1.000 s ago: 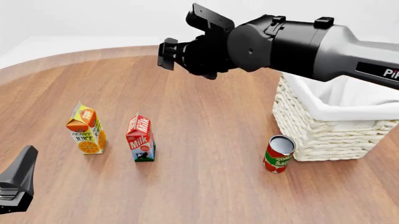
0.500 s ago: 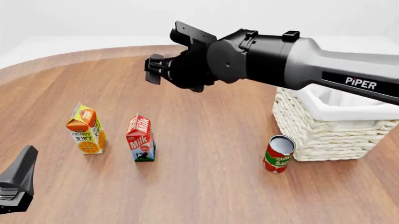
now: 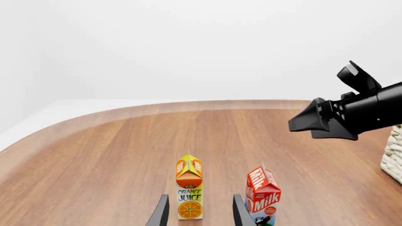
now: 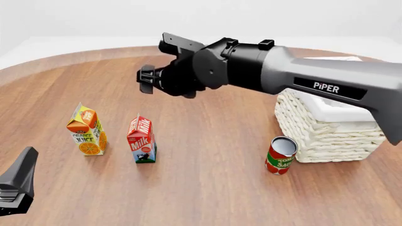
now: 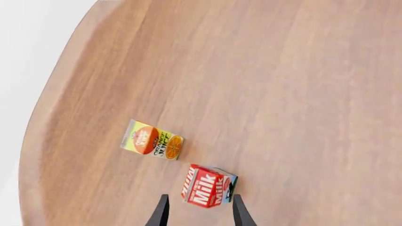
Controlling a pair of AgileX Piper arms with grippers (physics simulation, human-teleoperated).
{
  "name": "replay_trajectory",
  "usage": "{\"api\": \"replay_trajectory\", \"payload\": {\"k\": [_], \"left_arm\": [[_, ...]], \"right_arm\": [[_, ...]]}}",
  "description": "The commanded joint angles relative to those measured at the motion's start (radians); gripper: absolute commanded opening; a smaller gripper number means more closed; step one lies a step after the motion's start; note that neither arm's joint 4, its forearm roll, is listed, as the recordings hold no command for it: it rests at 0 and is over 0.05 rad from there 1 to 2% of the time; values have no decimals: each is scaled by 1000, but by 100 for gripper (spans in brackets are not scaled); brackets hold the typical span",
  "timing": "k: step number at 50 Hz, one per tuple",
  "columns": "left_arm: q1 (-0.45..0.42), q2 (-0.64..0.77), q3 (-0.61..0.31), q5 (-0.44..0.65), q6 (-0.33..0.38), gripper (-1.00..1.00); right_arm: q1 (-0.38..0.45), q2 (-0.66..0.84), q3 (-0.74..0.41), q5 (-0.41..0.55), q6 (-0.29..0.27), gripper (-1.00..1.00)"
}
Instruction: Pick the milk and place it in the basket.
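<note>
The milk (image 4: pixel 142 140), a small carton with a red top, stands upright on the wooden table left of centre. It also shows in both wrist views (image 3: pixel 262 195) (image 5: pixel 207 186). The basket (image 4: pixel 326 134), cream wicker with white lining, sits at the right, partly behind the right arm. My right gripper (image 4: pixel 146 81) hangs open high above the table, beyond and above the milk, with nothing in it (image 5: pixel 199 214). Its tips also cross the left wrist view (image 3: pixel 308 123). My left gripper (image 4: pixel 16 186) rests low at the near left, open and empty (image 3: pixel 199 214).
An orange juice carton (image 4: pixel 86 130) stands just left of the milk. A red tomato sauce can (image 4: pixel 281 155) stands in front of the basket's near left corner. The table's curved far edge (image 4: pixel 94 54) runs behind the cartons.
The right arm has swung to the left and slightly down, bringing its gripper nearer above the cartons. The left gripper and all objects have stayed put.
</note>
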Motion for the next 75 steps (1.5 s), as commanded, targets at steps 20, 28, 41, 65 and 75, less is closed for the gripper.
{"api": "replay_trajectory", "payload": {"k": [20, 28, 41, 65, 75], "left_arm": [[0, 0, 0, 0, 0, 100], [0, 0, 0, 0, 0, 100], [0, 0, 0, 0, 0, 100], [0, 0, 0, 0, 0, 100], [0, 0, 0, 0, 0, 100]], "right_arm": [[10, 116, -122, 40, -26, 100], [7, 144, -153, 54, -40, 100], [-10, 165, -173, 59, -90, 100], [26, 209, -204, 52, -40, 100], [27, 208, -191, 39, -28, 100]]}}
